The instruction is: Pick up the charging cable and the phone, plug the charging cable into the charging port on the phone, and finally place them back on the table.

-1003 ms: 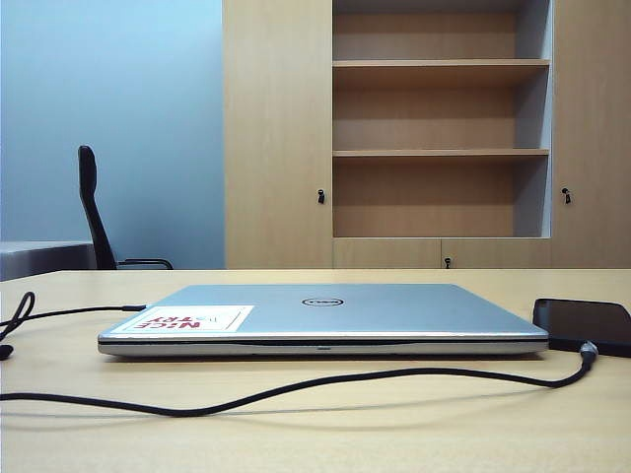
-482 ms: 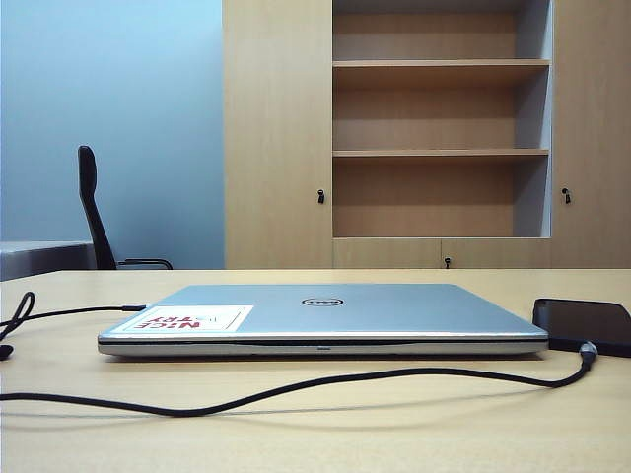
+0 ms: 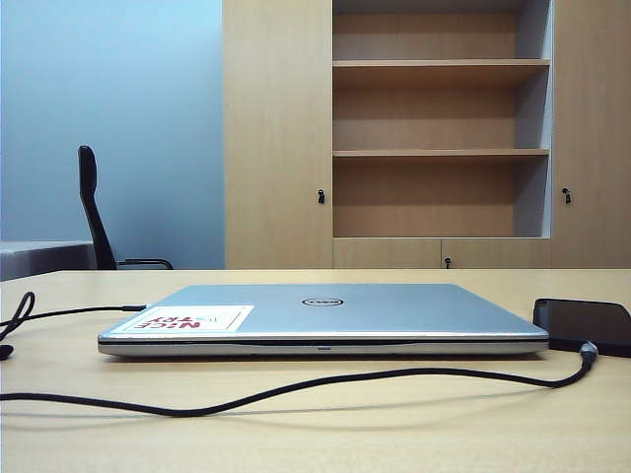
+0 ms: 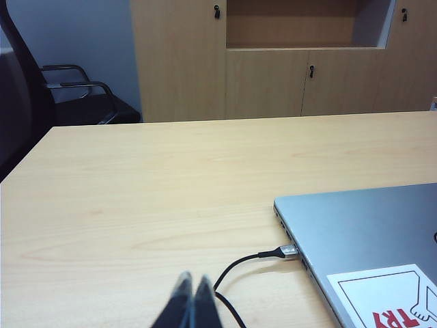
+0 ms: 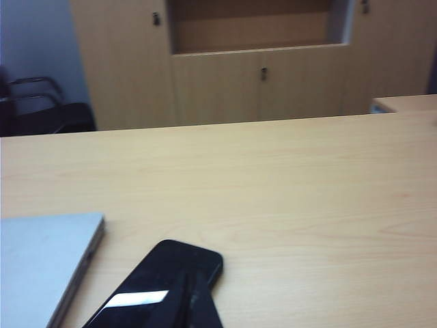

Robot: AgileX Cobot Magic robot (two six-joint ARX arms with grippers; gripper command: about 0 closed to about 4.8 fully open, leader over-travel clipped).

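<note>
Phone (image 3: pixel 584 325) flat on counter (image 3: pixel 394 434) right of closed laptop (image 3: pixel 325 317), charging cable (image 3: pixel 296 384) plugged into its near edge; left gripper (image 4: pixel 190 294) jaws closed, empty, above counter; right gripper (image 5: pixel 191 294) jaws closed, empty, over phone

From my exterior camera I see neither arm. The flat black glossy phone (image 3: pixel 584 323), right of the closed silver laptop (image 3: pixel 325 317), is cut by the frame edge. Whether the thin black charging cable's (image 3: pixel 296 384) plug sits in its port is too small to tell. The right wrist view is blurred.
</note>
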